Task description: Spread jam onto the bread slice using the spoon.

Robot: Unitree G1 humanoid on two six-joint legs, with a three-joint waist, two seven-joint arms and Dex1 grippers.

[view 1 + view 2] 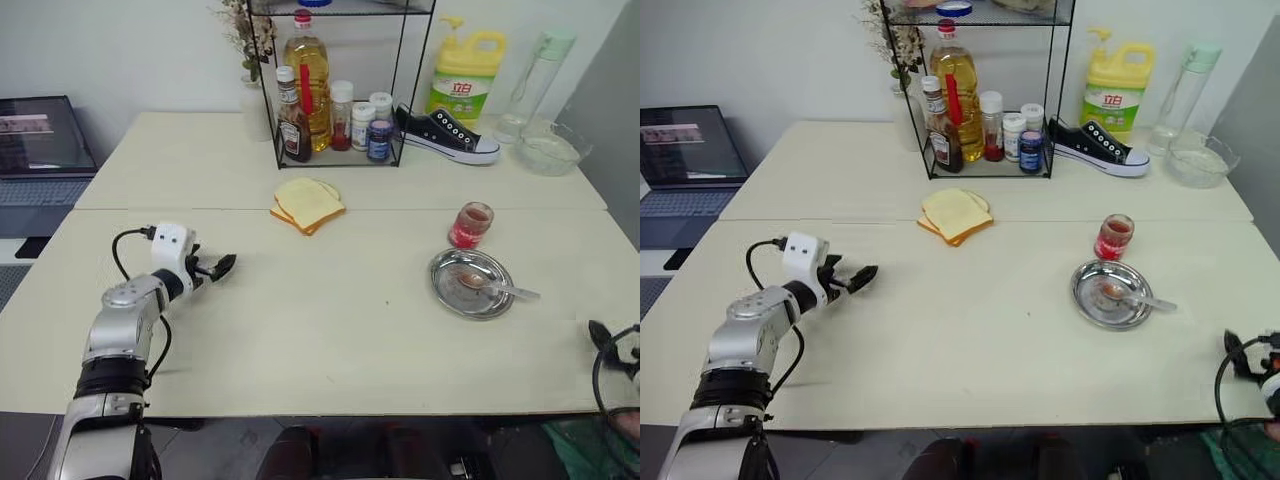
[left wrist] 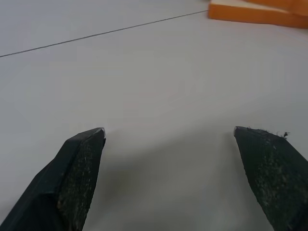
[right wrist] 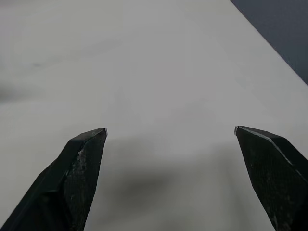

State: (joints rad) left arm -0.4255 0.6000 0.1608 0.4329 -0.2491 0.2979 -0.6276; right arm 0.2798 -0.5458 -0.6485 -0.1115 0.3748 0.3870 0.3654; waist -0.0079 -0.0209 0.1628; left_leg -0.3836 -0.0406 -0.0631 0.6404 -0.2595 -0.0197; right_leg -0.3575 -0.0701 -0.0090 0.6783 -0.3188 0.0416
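Note:
Two pale yellow bread slices lie stacked at the table's middle, in front of the wire rack. The small glass jar of red jam stands to the right. Just in front of the jar, the silver spoon lies in a round steel dish, its bowl stained red. My left gripper hovers open over the left side of the table, well short of the bread, whose edge appears in the left wrist view. At the table's right front edge my right gripper stands open over bare tabletop.
A black wire rack holds an oil bottle, a brown sauce bottle and small jars at the back. A black sneaker, a yellow detergent jug, a clear bottle and a glass bowl stand back right. A laptop sits far left.

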